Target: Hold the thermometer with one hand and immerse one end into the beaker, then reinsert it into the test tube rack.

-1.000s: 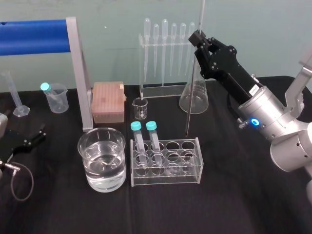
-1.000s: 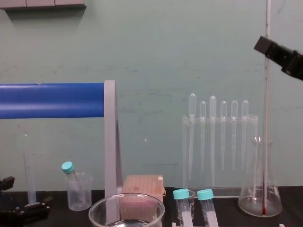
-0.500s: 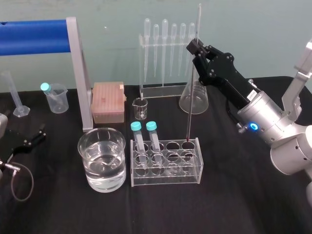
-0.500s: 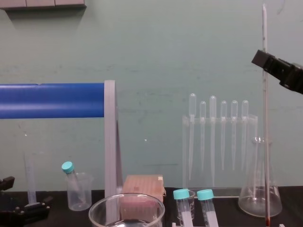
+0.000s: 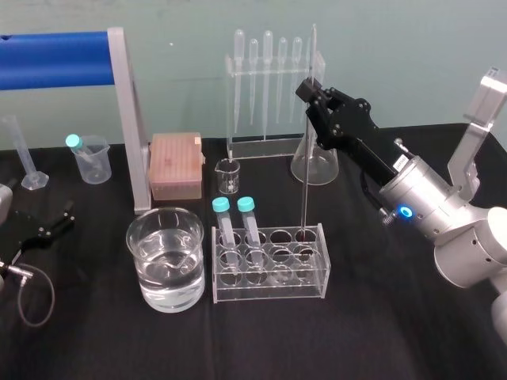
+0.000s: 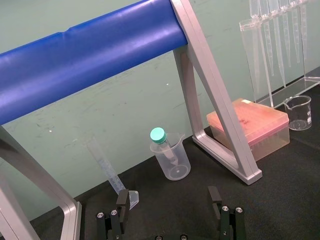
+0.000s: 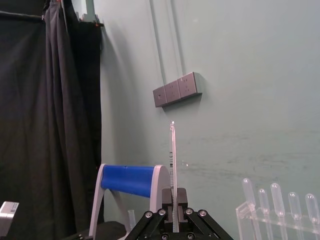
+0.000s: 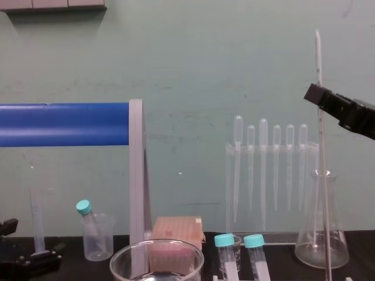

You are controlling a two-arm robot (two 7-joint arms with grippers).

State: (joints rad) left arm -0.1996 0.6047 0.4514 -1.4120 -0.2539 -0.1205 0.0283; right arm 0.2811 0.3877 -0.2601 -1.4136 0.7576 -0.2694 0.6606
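The thermometer [image 5: 307, 158] stands nearly upright, a long thin glass rod with a red lower tip inside the back right hole of the clear test tube rack [image 5: 317, 273]. My right gripper [image 5: 310, 89] is shut on its upper part, above the rack. In the right wrist view the thermometer [image 7: 173, 165] rises from between the shut fingers [image 7: 181, 196]. From the chest, the thermometer [image 8: 321, 164] passes the gripper [image 8: 320, 97]. The large beaker [image 5: 139, 237] with water stands left of the rack. My left gripper [image 5: 49, 226] rests parked at the far left, fingers [image 6: 122, 199] wide apart.
Two teal-capped tubes [image 5: 247, 218] stand in the rack's left holes. Behind are a conical flask [image 5: 315, 162], a pipette stand [image 5: 269, 79], a tiny beaker [image 5: 228, 176], a brown tip box [image 5: 176, 165], a blue-barred frame [image 5: 127, 111] and a small beaker [image 5: 91, 158].
My right gripper has come down and slightly left with the thermometer. The red tip went from hanging above the rack into its back right hole.
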